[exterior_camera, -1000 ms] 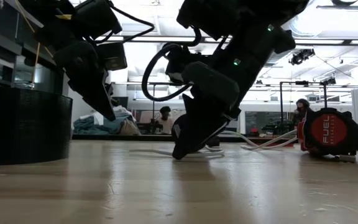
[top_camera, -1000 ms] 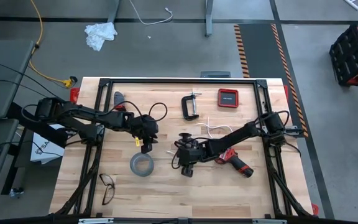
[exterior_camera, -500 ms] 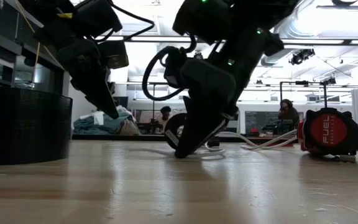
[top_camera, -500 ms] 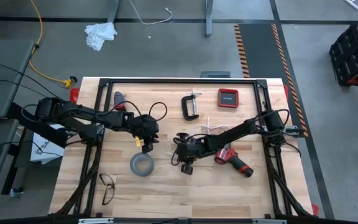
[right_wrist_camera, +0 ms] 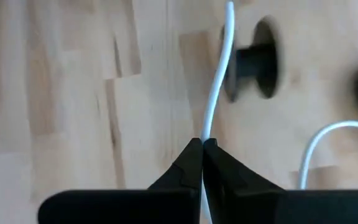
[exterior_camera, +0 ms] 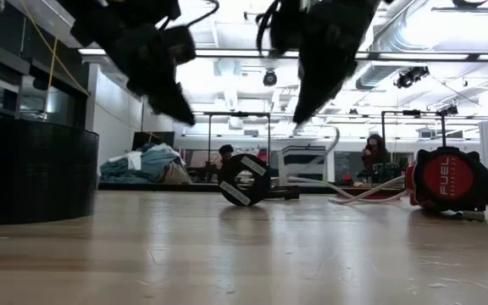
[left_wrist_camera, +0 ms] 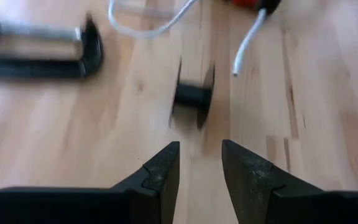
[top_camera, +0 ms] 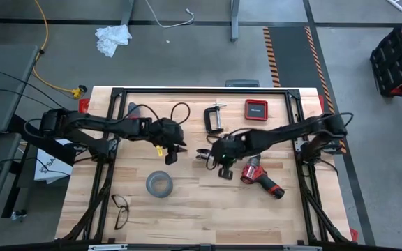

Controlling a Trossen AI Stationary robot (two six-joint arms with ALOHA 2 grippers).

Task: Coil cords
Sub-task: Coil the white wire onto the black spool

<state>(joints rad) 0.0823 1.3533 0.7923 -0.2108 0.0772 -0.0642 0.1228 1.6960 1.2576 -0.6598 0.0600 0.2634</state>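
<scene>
Spreading across the wooden surface are two dark arms and single items: one red drill, one black C-clamp, one red square case, one grey tape roll, one pair of glasses, one white cable and one small black spool. The spool stands on edge at mid-surface between the grippers, just beside the cable, with the drill to its right in the low view. The cable runs lengthwise straight out from the right gripper, whose fingers are clamped together on it, raised above the surface. The left gripper hovers facing the spool, fingers apart and empty.
</scene>
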